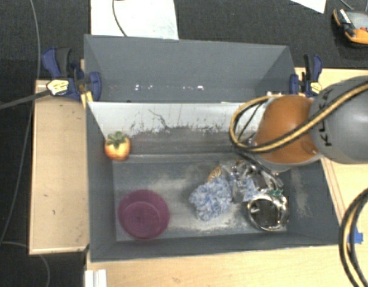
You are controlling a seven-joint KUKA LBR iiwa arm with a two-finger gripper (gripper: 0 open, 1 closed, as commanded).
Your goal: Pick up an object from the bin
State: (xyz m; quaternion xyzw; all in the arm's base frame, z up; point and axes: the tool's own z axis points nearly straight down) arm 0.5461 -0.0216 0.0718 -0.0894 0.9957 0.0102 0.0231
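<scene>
Hanging low in the near right part of the bin [100, 178], under the orange wrist cover [284, 130], with the claw [251, 181] down among the things there. Cannot tell how far open the claw stands, nor whether it has hold of anything: too much tangled metal and cable around it to read.

Just left of the claw, touching it or very nearly, finds a crumpled blue-and-white bundle [209, 200], soft-looking and lumpy, with no clear long axis, spreading slightly from far right to near left. Just on the near side of the claw, notes a shiny round metal thing [267, 213], perhaps a small cup with its mouth up, close beside the bundle's right edge. At the bundle's far edge, makes out a small tan scrap [215, 173], too small to name.

Well apart to the left, sees a round purple cup [143, 215] on the bin floor, and at the far left an orange toy fruit [117, 147] with a green top, against the sloping wall.

Judging by nearness alone, takes the bundle or the metal thing for the likeliest pick: a short shift left for the one, a short shift nearer for the other.
</scene>
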